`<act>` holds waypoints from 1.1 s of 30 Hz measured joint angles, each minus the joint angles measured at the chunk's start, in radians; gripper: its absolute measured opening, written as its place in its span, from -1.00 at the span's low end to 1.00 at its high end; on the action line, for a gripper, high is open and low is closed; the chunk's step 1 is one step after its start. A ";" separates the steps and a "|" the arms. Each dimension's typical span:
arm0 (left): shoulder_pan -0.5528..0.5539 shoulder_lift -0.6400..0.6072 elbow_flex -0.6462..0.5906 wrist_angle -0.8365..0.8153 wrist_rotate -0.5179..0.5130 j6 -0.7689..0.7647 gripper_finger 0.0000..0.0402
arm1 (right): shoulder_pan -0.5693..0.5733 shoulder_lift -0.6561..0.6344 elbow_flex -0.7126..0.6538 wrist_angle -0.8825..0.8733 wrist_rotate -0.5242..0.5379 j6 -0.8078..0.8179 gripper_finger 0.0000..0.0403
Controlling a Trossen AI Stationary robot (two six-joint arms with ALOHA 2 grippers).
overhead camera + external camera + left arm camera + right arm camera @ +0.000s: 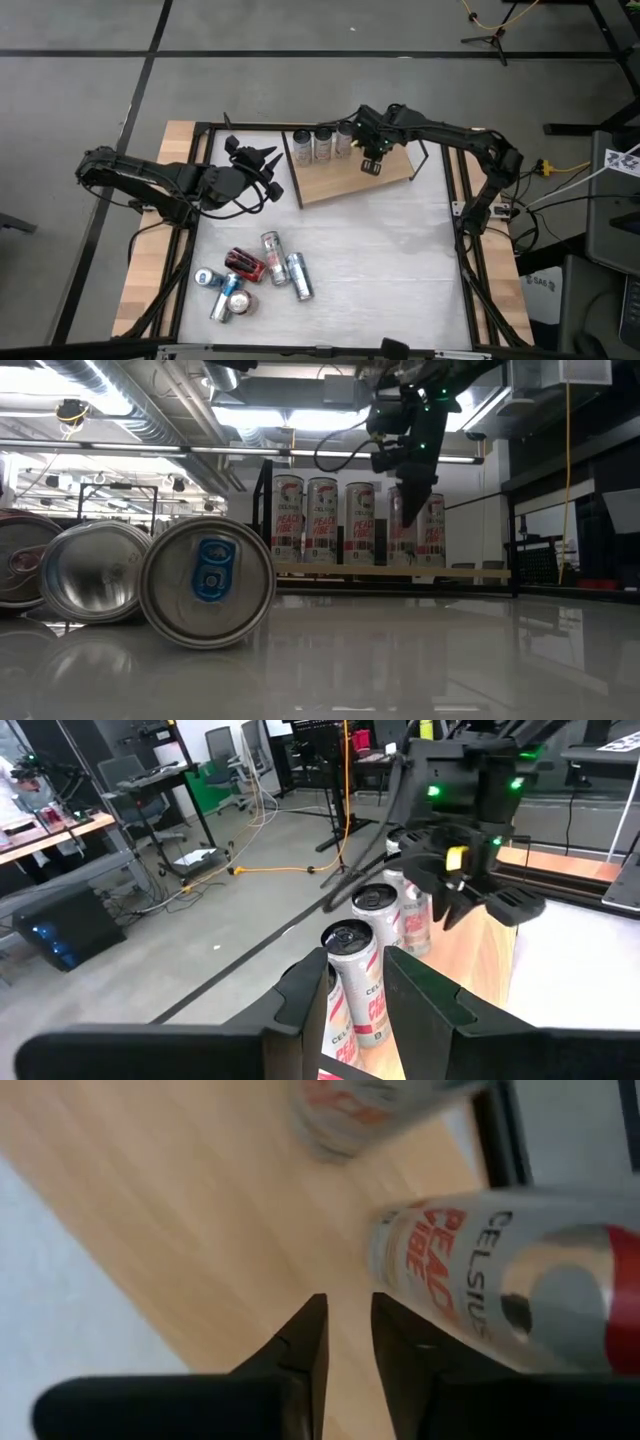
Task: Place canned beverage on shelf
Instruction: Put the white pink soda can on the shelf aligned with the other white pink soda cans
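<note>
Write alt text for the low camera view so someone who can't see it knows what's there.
A row of upright white cans stands on the wooden shelf at the back, with the right gripper hanging over the row's right end, holding nothing. Near the camera, at left, several cans lie on their sides on the glossy white table, ends facing the lens.

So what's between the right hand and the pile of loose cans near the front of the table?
In the high view, only bare white tabletop lies between the right hand, over the shelf, and the pile of loose cans.
</note>
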 joint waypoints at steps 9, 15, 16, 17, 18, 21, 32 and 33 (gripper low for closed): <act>0.000 0.000 0.000 0.000 0.000 0.000 -0.54 | -0.040 0.000 0.000 -0.013 -0.007 -0.001 -0.67; 0.000 0.000 0.000 0.000 0.000 0.000 -0.54 | -0.039 0.000 0.000 -0.009 -0.005 -0.020 -0.67; 0.000 0.000 0.000 0.000 0.000 0.000 -0.54 | -0.043 0.000 0.000 -0.008 0.001 -0.019 -0.67; 0.000 0.000 0.000 0.000 0.000 0.000 -0.54 | -0.045 0.000 0.000 -0.008 0.004 -0.016 -0.67; 0.000 0.000 0.000 0.000 -0.001 0.000 -0.54 | -0.049 0.000 0.000 -0.008 0.006 -0.006 -0.67; 0.000 0.000 0.000 0.000 -0.001 0.000 -0.54 | -0.059 0.000 0.000 -0.009 0.021 0.024 -0.67; 0.000 0.000 0.000 0.000 -0.001 0.000 -0.54 | -0.070 0.000 0.000 -0.050 0.089 0.059 -0.67; 0.000 0.000 0.000 0.000 -0.001 0.000 -0.54 | -0.070 0.000 0.000 -0.051 0.089 0.059 -0.67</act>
